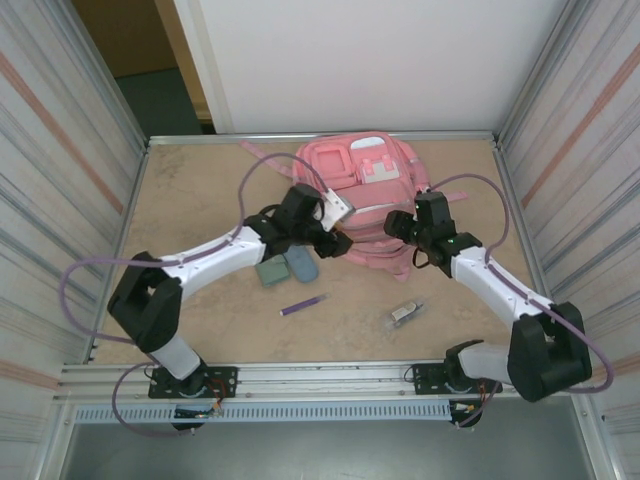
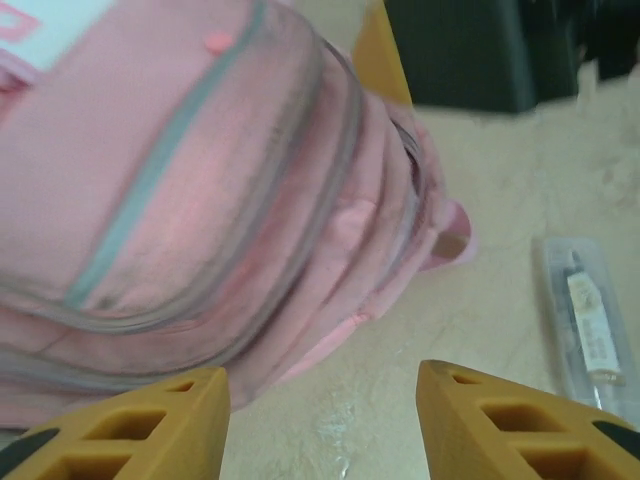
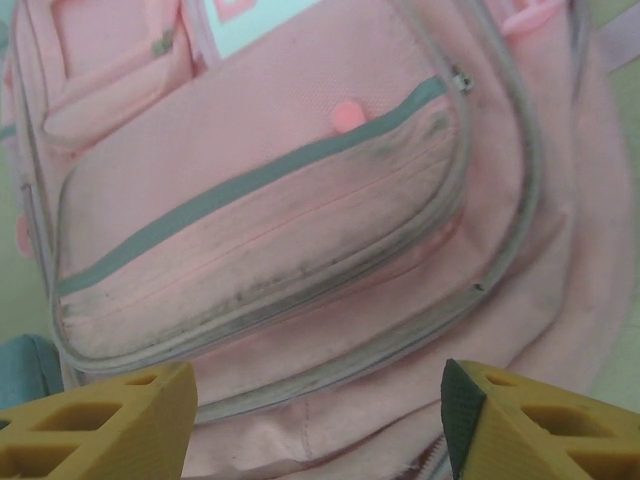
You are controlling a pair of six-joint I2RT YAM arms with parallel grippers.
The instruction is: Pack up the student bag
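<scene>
Fingers (image 2: 130, 430) of the left gripper (image 2: 325, 425) stand apart in its wrist view, with nothing between them but bare table (image 2: 480, 200). The bag (image 2: 200, 200) lies just ahead and to one side, its zipped seams stacked in folds, so the tips seem aimed at its lower edge, probably to catch a seam or a zipper. A clear packet (image 2: 590, 320) lies on the table off to the right, apart from the bag. In the right wrist view, the right gripper (image 3: 315, 420) also has its fingers spread and clamped on nothing. It hangs low over the bag's front pocket, whose grey zipper line runs across the frame and looks closed, so I judge the bag is not yet opened for packing. A corner of the blue-grey pouch (image 3: 25, 365) peeks in at the left edge, beside the bag. From the top view, the bag sits at the far middle of the table, front pockets up, with both arms reaching in to its near edge from either side, a stance fit for holding the fabric while a zipper is worked. The pouch and a green case (image 1: 272, 272) lie just under the left arm, while a purple pen (image 1: 303, 305) and the packet wait nearer the bases, all outside the bag.
</scene>
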